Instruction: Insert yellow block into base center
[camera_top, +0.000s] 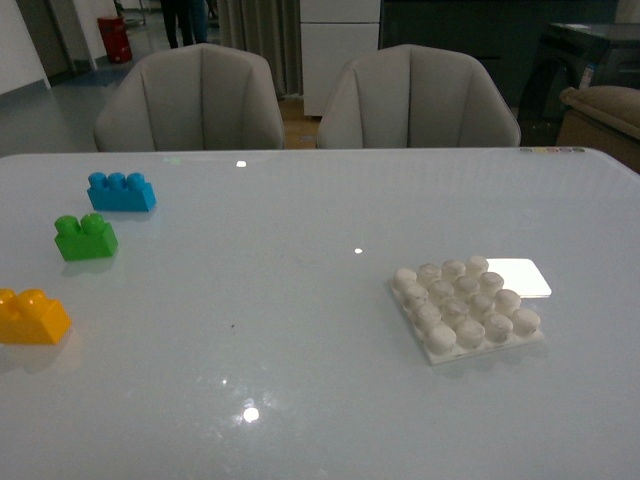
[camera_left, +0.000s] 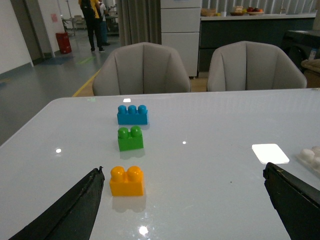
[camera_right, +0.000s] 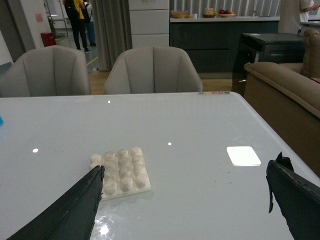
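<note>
While left fingers (camera_left: 82, 202) and right fingers (camera_right: 80, 205) are spread wide, empty, yellow block (camera_left: 127, 181) is seen ungrasped on tabletop (camera_top: 300, 330), base (camera_top: 466, 308) unfilled, task not started

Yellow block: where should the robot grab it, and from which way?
Best to grip the yellow block by its flat side walls, below the two studs, coming down from above with the left gripper, which is open and faces it. It stands upright on the table, studs up; the round studs would likely slip, flat walls less so. The green brick behind it stands apart, leaving finger room.
</note>
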